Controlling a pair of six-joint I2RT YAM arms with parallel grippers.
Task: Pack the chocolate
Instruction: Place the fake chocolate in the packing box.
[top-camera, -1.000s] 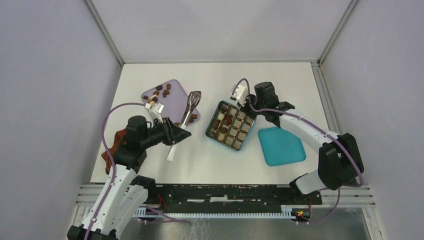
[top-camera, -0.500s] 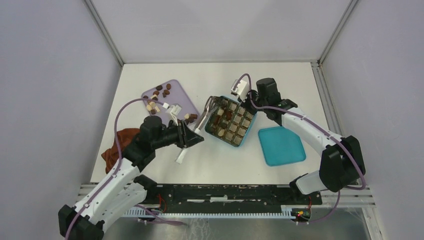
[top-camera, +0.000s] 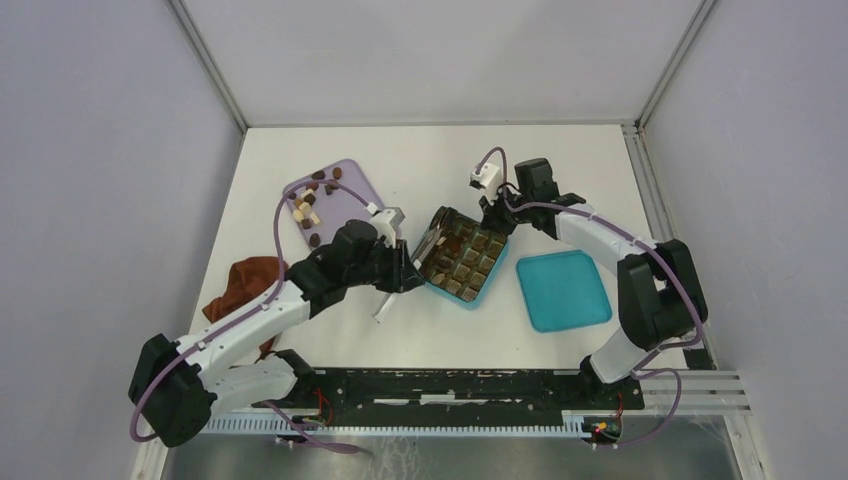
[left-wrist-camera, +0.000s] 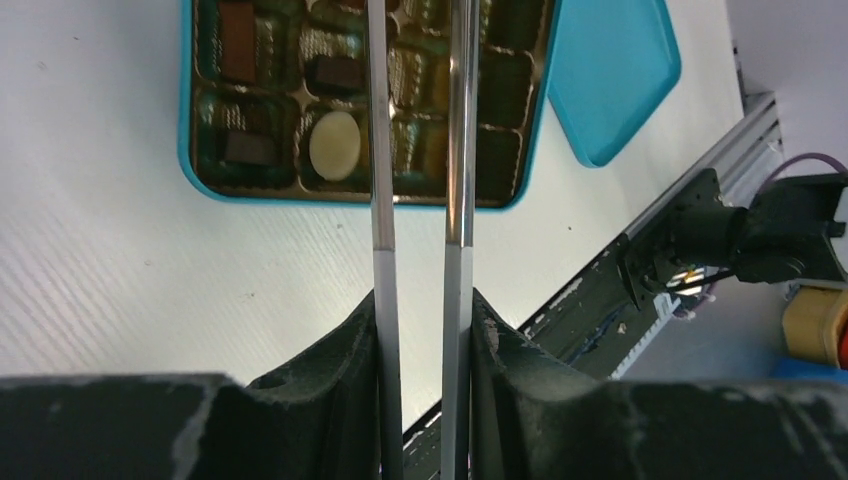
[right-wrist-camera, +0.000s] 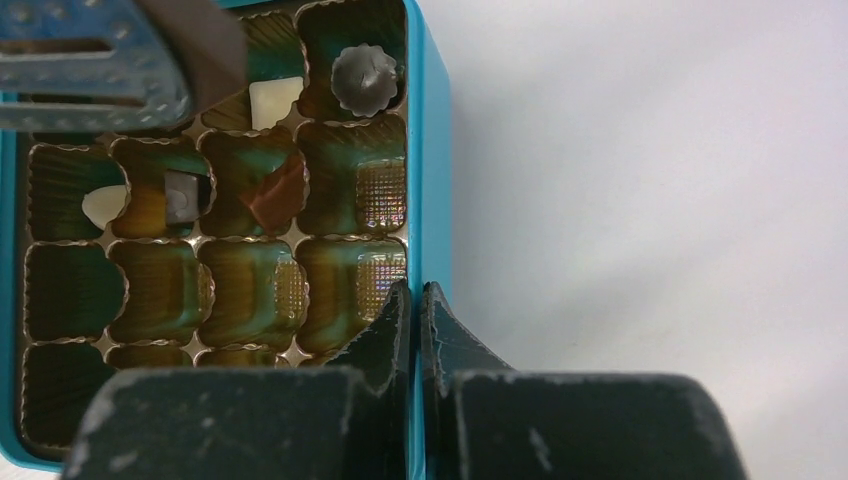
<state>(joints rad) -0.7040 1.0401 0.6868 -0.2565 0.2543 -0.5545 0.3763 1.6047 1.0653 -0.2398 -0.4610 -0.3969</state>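
Observation:
Several small chocolate pieces (top-camera: 308, 208) lie on the lilac tray (top-camera: 352, 192). More sit in cells of the teal box (top-camera: 497, 272): a cream round one (left-wrist-camera: 334, 143), a dark block (left-wrist-camera: 337, 72) and a reddish-brown one (right-wrist-camera: 275, 192). My left gripper (left-wrist-camera: 423, 300) is shut on a pair of metal tongs (left-wrist-camera: 380, 150), whose tips (top-camera: 433, 238) hang over the box's left cells. A dark shape (right-wrist-camera: 205, 45) shows at the tong tips; I cannot tell if it is a chocolate. My right gripper (right-wrist-camera: 413, 300) is shut on the box's wall (right-wrist-camera: 421, 150) at its far corner.
The teal lid (top-camera: 563, 290) lies flat to the right of the box. A reddish-brown cloth (top-camera: 243, 281) is bunched near the table's left edge, beside the left arm. The arms' base rail (top-camera: 450, 385) runs along the near edge.
My left arm has swung right from the lilac tray, carrying the tongs over the teal box. The box has turned a little in my right gripper's hold.

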